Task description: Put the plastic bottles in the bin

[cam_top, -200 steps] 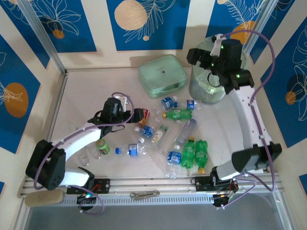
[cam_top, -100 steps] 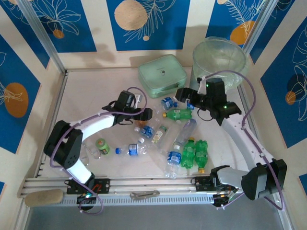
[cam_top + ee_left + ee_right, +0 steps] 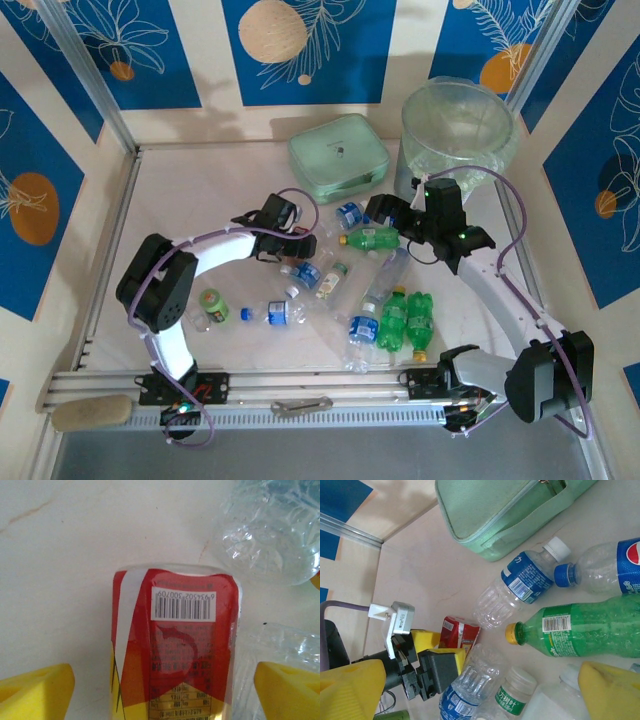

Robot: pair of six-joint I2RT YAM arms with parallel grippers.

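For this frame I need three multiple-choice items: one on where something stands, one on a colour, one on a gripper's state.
1. Where does the bin stand?
A) far right corner
B) between the arm bases
C) near left corner

2. What colour is the label of the bottle that the left gripper straddles?
A) blue
B) green
C) red

3. How do the left gripper's jaws stand?
A) shut on a cap
B) open, one on each side of the bottle
C) shut and empty

Answers:
1. A, the top view shows the bin at the far right.
2. C, the left wrist view shows a red label with a barcode.
3. B, a gap shows on each side of the bottle.
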